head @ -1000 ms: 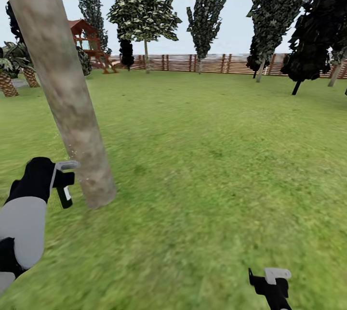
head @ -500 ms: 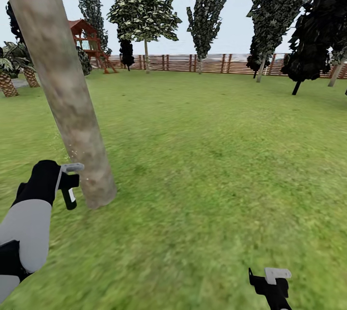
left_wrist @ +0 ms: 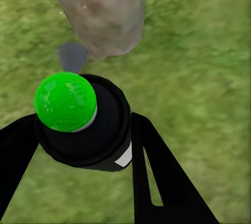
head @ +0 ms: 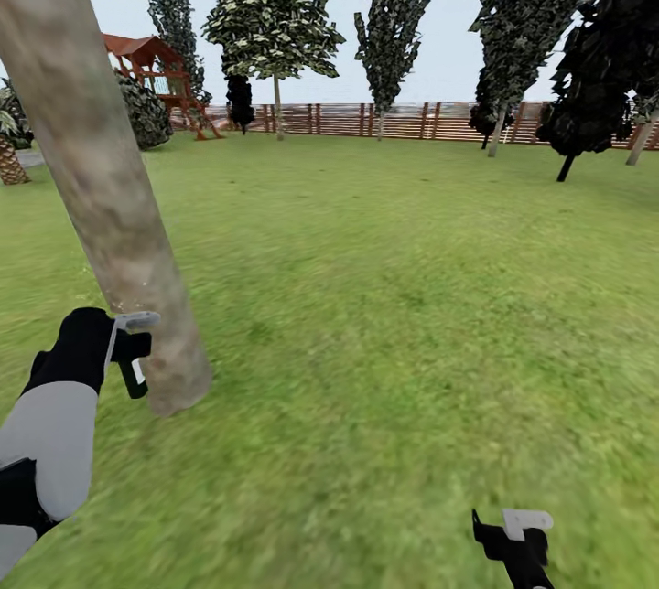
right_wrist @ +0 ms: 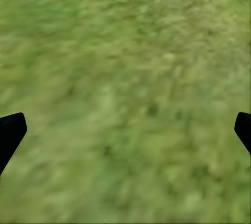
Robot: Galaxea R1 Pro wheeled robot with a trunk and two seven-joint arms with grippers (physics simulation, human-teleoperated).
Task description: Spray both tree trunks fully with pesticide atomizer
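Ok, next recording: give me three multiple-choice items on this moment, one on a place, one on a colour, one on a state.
1. Where is the pesticide atomizer?
A. lying on the lawn
B. in the left gripper, beside the tree trunk
C. in the right gripper

2. What colour is the fence?
A. white
B. blue
C. reddish-brown

3. How is the right gripper?
A. open, holding nothing
B. shut on a bottle
C. shut on a branch

B: its fingers flank the bottle.
C: brown slats behind the lawn.
A: fingers wide apart over grass.

A smooth, blotchy grey-brown trunk (head: 101, 177) rises from rough, matt lawn (head: 394, 296); the far fence (head: 403, 120) is slatted reddish wood. The atomizer (left_wrist: 83, 122) looks like matt dark plastic with a glossy green cap.
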